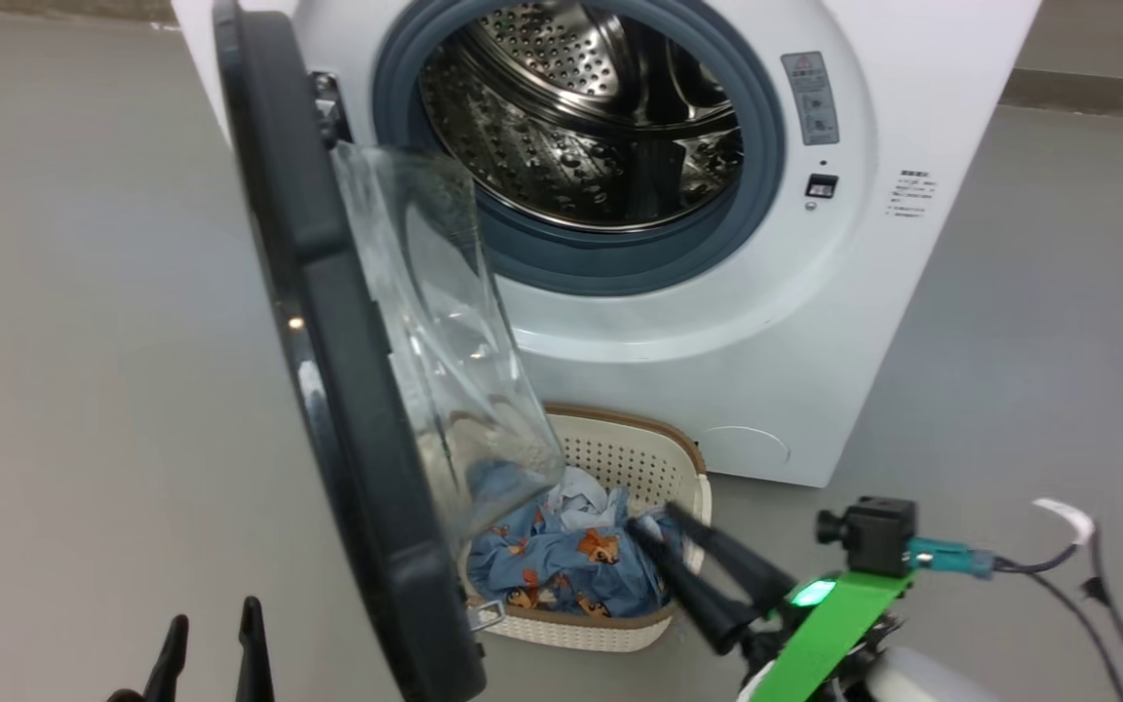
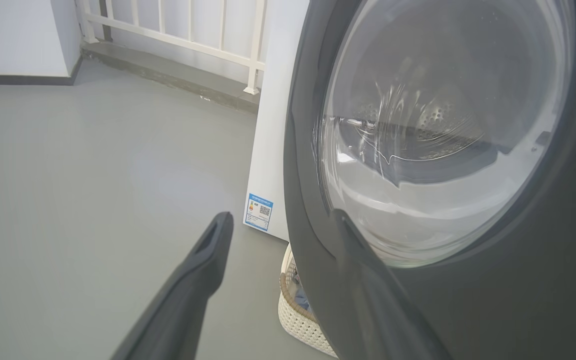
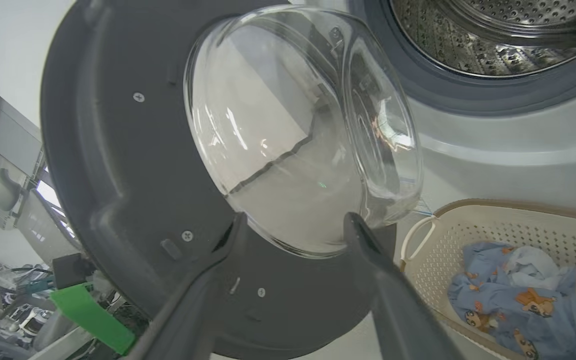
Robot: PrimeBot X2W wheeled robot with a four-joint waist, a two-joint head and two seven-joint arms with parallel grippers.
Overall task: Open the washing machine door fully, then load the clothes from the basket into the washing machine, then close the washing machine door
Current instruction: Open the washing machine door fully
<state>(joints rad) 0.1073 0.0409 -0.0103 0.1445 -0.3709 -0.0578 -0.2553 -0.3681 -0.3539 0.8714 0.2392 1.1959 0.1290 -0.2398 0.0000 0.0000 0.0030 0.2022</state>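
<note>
While both pincers stand wide with nothing between their fingers, the left pincer [image 1: 213, 648] sits nearest, at 7 o'clock in the head view, high over the grey floor [image 1: 84, 341]. In its wrist view, the left pincer [image 2: 283, 217] faces the outer side of the washing machine door [image 2: 518, 300]. At 5 o'clock the right pincer [image 1: 654, 519] points toward 10 o'clock, its tips over the right end of the basket [image 1: 610, 634]; whether they touch the cloth cannot be told. In its own view the right pincer [image 3: 296, 222] looks at the door's dark inner face [image 3: 118, 175] and glass bowl.

The basket stands on the floor at 6 o'clock, just before the washing machine [image 1: 795, 390], and the clothes [image 1: 561, 565] lie heaped inside it, blue printed fabric with a pale piece on top. The washing machine door [image 1: 328, 322] is swung out, nearly edge-on to the head camera, and its lower part covers the basket's left end. Beyond, at 12 o'clock, the steel drum [image 1: 581, 117] is open inside its grey gasket [image 1: 620, 263].
</note>
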